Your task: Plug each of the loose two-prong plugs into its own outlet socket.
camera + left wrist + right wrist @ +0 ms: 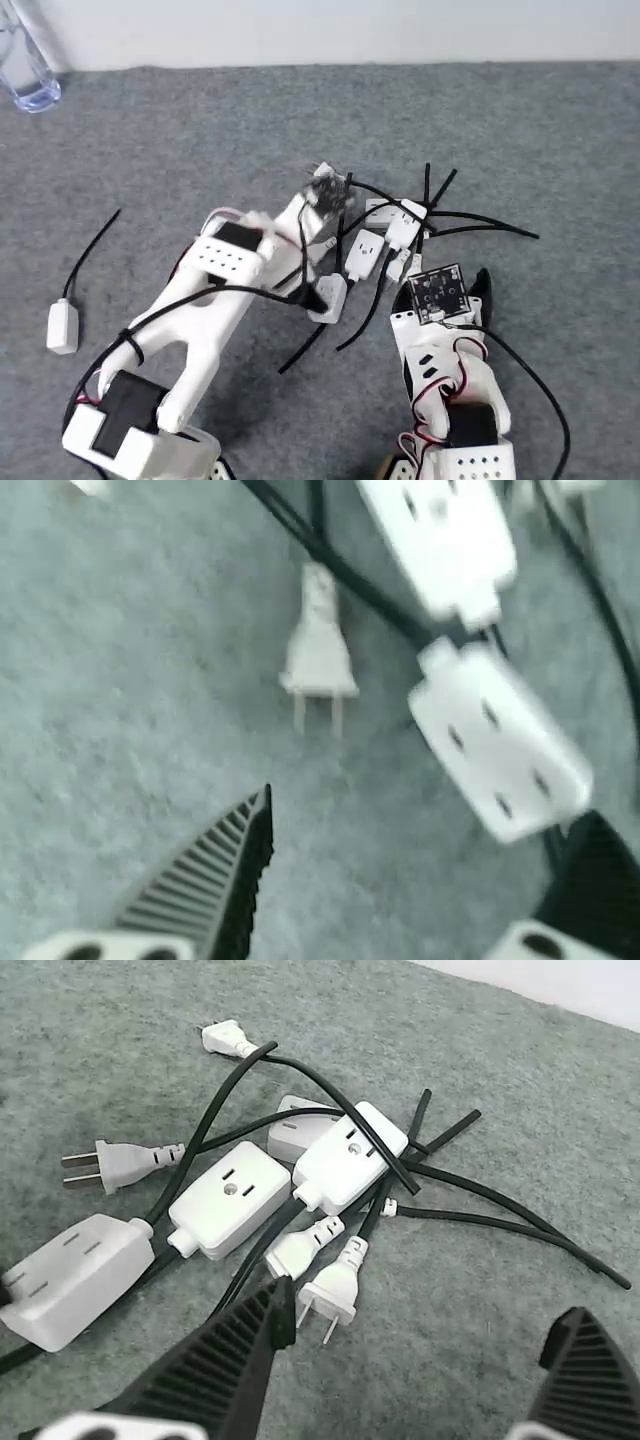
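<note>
A tangle of black cords with white outlet sockets and two-prong plugs lies mid-table (385, 240). In the left wrist view a loose plug (318, 652) lies prongs toward my left gripper (428, 810), which hovers open above the carpet. Beside it lie two sockets (500, 745) (450, 535). My right gripper (432, 1305) is open too, just short of two small plugs (330, 1290) (290, 1250). Beyond them lie four sockets (230, 1198) (350, 1155) (70, 1275), and two more plugs (120, 1165) (225, 1038) lie toward the edge of the tangle.
A single white cord end (62, 325) with a black cord lies apart at the far left of the grey carpet. A clear bottle (28, 75) stands in the back left corner. The left arm (230, 270) stretches diagonally over the table; the right arm (445, 370) is at the front right.
</note>
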